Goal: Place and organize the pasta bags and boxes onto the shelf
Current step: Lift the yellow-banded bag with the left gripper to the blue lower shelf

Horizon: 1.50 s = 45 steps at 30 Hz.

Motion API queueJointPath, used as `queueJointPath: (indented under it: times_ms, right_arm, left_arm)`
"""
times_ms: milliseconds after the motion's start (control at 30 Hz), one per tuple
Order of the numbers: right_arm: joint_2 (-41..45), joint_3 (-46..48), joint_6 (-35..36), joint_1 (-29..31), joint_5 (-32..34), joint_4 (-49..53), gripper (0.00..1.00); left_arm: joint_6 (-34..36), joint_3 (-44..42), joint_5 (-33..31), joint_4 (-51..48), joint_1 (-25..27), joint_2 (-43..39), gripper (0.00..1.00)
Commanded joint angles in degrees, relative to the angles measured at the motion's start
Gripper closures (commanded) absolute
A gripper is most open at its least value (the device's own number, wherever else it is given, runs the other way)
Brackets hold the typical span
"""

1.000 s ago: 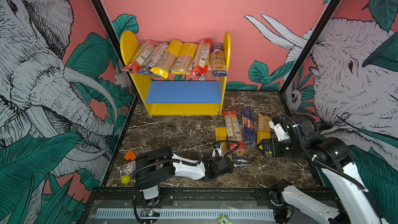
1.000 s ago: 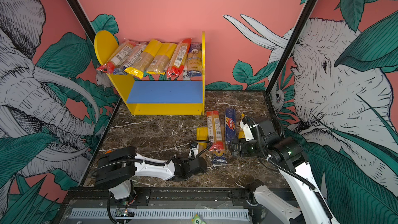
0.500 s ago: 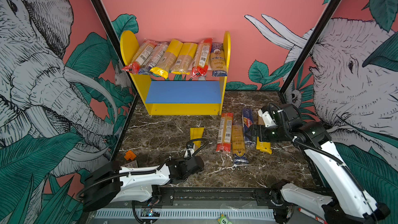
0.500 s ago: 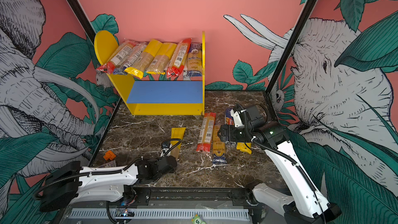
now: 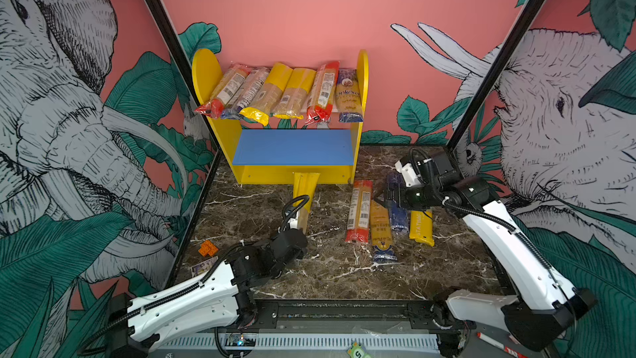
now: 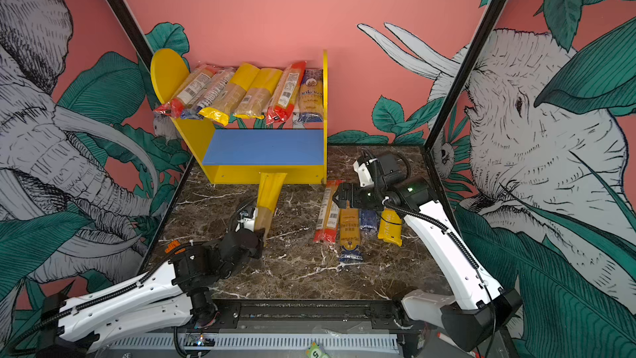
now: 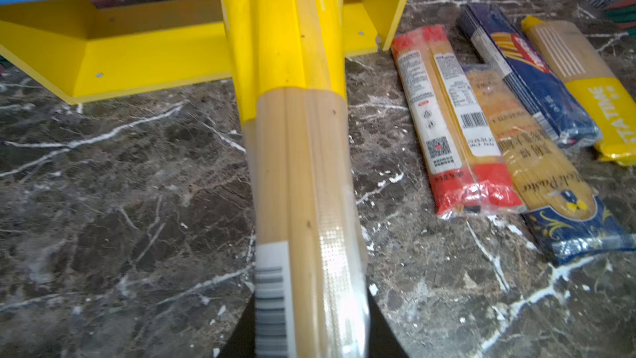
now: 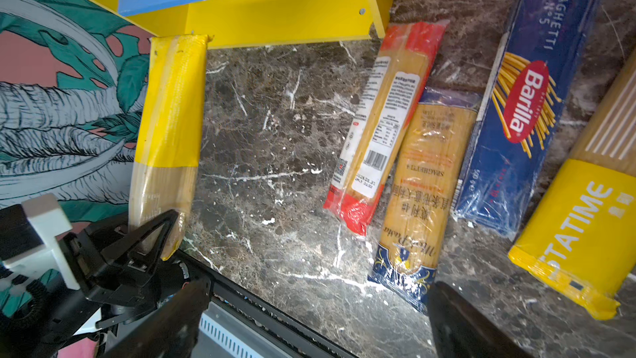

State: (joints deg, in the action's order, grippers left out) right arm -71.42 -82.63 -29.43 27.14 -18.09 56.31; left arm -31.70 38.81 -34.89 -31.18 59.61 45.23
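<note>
Two small things lie near the front left corner of the marble table [image 5: 327, 270]: an orange block [image 5: 207, 247] and, just beside it, a printed card [image 5: 203, 266]. A little further in, the left gripper [image 5: 301, 232] is closed on the near end of a yellow-ended spaghetti pack [image 5: 304, 194]. The pack points straight to the back, and its far yellow end is at the yellow base strip [image 5: 268, 175] of the shelf [image 5: 206, 74], below the blue lower board [image 5: 292, 148]; if it touches the strip I cannot tell. To the right, four packs lie side by side on the table, well apart from the held one: a red-ended pack [image 5: 358, 211], a clear bag with dark blue ends [image 5: 381, 235], a dark blue Barilla box [image 5: 397, 220] and a yellow PASTATIME pack [image 5: 420, 227]. The right gripper [image 5: 380, 199] hangs over their far ends with jaws wide apart and holds nothing; it hides part of the box in both top views. At the back edge, six packs [image 5: 285, 94] lie side by side on the top tier of the shelf.
</note>
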Motion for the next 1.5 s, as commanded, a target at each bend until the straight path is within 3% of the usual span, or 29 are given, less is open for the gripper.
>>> queueJointPath:
  times_ms: [0,267,433,633,900,1233,1467]
  right_arm:
    - [-1.4,-2.2,-0.2,0.2,-1.9,-4.2,0.01]
    - [-5.9,-7.0,-0.4,0.3,-1.5,-5.7,0.01]
    - [-7.9,-9.3,-1.3,0.3,-0.3,-6.2,0.01]
    - [-9.9,-12.2,-1.8,0.4,2.5,-4.9,0.01]
    - [-13.9,-17.3,-2.8,0.3,5.2,-2.2,0.01]
    - [-19.4,-23.9,-5.1,0.3,7.6,-0.5,0.01]
    - [-23.4,-28.1,-6.4,0.7,9.0,0.2,0.01]
  left_arm:
    - [7.7,4.8,-2.1,2.4,-6.6,-1.7,1.0]
    - [19.6,11.7,15.2,10.5,-27.5,7.7,1.0]
    - [22.3,15.8,27.1,17.9,-39.8,15.0,1.0]
    - [24.8,21.4,34.4,23.3,-48.6,24.6,1.0]
    - [27.4,28.1,41.9,30.0,-56.1,37.3,1.0]
    - [32.1,41.3,48.8,27.2,-61.8,51.0,1.0]
    - [35.0,44.9,48.7,22.6,-62.7,53.5,1.0]
